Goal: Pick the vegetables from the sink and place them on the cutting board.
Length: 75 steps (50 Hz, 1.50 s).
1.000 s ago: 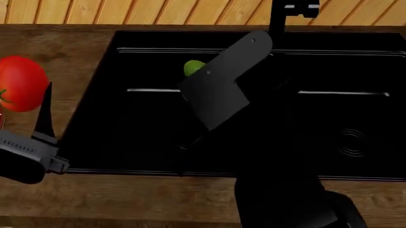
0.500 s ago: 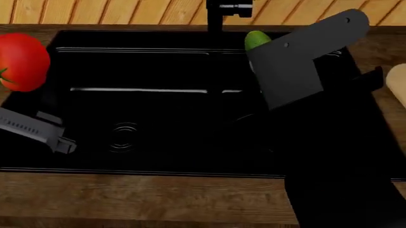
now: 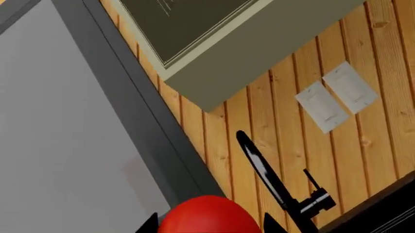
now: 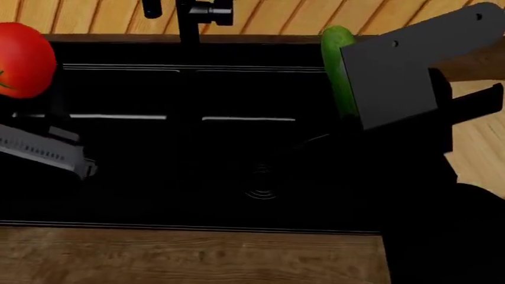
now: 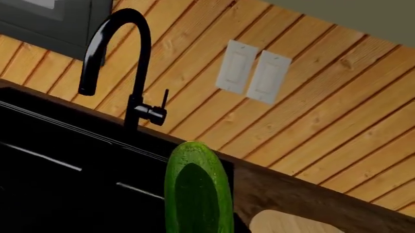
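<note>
Tomato pinched in left gripper, cucumber in right; either may slip over sink en route to board.

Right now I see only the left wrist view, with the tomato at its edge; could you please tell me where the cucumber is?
Observer: The cucumber is aloft, roughly upright, at the end of the right arm, over the right end of the sink.
Operator: Thank you. Is the cutting board in sight?
Observer: Yes, the cutting board lies just past the sink's right rim.
Operator: And where does my tomato hang?
Observer: The tomato hangs at the sink's far left end, the whole basin away from the board.
</note>
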{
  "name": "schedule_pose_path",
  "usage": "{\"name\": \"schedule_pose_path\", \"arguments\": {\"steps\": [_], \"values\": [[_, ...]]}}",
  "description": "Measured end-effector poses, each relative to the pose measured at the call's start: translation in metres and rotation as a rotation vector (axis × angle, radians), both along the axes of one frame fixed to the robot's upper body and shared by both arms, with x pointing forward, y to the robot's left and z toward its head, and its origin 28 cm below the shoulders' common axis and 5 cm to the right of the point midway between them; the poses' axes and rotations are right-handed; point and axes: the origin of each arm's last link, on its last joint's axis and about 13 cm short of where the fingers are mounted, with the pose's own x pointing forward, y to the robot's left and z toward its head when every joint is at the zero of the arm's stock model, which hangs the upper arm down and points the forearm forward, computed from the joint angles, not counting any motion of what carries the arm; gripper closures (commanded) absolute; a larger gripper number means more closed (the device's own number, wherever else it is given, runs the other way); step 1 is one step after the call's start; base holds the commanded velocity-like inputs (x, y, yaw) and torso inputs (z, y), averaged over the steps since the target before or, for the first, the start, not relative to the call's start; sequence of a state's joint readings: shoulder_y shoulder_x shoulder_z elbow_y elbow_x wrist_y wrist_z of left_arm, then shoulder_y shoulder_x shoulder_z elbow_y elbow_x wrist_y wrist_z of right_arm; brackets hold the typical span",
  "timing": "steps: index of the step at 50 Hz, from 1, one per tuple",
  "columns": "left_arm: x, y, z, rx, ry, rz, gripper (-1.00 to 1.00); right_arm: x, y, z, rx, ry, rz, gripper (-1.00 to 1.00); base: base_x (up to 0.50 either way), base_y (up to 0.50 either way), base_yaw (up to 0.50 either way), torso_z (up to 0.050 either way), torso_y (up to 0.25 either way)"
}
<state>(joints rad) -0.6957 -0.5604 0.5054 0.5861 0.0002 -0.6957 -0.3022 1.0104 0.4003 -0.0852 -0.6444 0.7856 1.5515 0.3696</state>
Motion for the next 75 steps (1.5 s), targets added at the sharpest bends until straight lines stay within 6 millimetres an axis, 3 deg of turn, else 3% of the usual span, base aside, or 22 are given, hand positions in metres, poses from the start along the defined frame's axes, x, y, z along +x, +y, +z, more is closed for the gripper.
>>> {"name": "schedule_pose_path", "arguments": {"steps": [49, 75], "values": [[0.001, -0.010, -0.005, 0.064, -0.054, -0.005, 1.00, -0.005, 0.004, -0.004, 0.012, -0.038, -0.003, 1.00, 0.04, -0.45, 0.00, 0.000, 0.000], [0.001, -0.010, -0.006, 0.053, -0.022, -0.011, 1.00, -0.005, 0.006, -0.003, -0.031, -0.046, 0.027, 1.00, 0.39, -0.26, 0.00, 0.000, 0.000]]}}
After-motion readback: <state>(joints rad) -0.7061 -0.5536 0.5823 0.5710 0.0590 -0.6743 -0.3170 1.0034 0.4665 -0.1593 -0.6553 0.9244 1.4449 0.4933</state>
